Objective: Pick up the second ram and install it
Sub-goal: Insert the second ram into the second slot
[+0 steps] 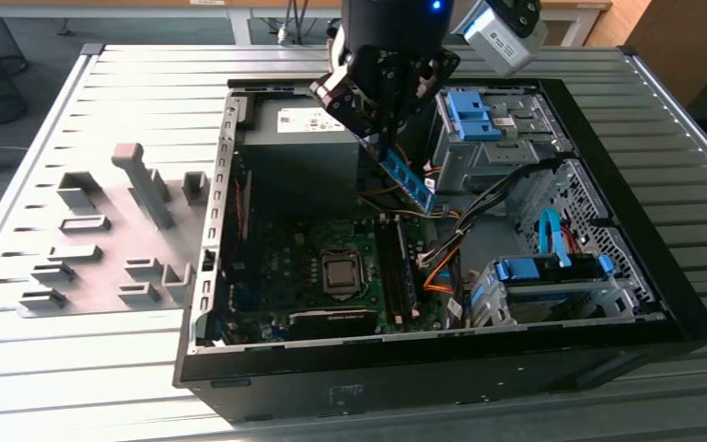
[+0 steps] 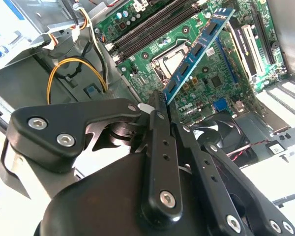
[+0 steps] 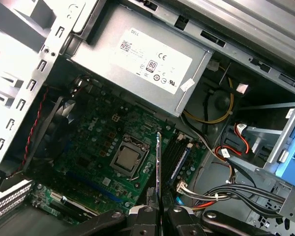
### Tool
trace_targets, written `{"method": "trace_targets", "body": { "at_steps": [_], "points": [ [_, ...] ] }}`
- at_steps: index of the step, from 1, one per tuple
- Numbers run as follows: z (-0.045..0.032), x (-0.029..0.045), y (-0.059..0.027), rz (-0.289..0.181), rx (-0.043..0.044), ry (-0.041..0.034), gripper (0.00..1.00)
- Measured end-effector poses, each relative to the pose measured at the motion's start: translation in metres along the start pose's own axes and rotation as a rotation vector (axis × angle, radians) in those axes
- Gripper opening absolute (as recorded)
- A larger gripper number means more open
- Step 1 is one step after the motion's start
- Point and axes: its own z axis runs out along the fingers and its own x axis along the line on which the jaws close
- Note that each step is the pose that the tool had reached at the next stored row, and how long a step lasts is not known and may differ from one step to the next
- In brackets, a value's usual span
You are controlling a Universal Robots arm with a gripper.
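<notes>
The tool point(image 1: 378, 138) hangs over the open computer case point(image 1: 624, 276) on the counter point(image 1: 144, 368), its fingers point(image 2: 157, 105) pinching one end of the second ram point(image 1: 409, 180). The blue-green stick slants down from the tool toward four o'clock in the exterior view, clear of the motherboard point(image 1: 280, 267) below. In the second wrist view the second ram point(image 2: 199, 49) floats above the processor socket point(image 2: 172, 61) and the black memory slots point(image 2: 152, 27). In the first wrist view it point(image 3: 159, 172) appears edge-on, beside the slots point(image 3: 179, 157). Grey holder blocks point(image 1: 96, 239) sit at nine o'clock of the case.
</notes>
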Motion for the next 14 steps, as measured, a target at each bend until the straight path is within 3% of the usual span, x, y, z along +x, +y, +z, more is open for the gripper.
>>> {"method": "trace_targets", "body": {
  "at_steps": [4,9,14],
  "points": [
    [0.0002,0.0,0.0,0.011,0.0001,0.0,0.14],
    [0.0029,-0.0007,-0.0003,0.08,0.0012,0.0005,0.14],
    [0.0119,-0.0055,-0.003,0.1,0.0014,0.0005,0.14]
  ]
}}
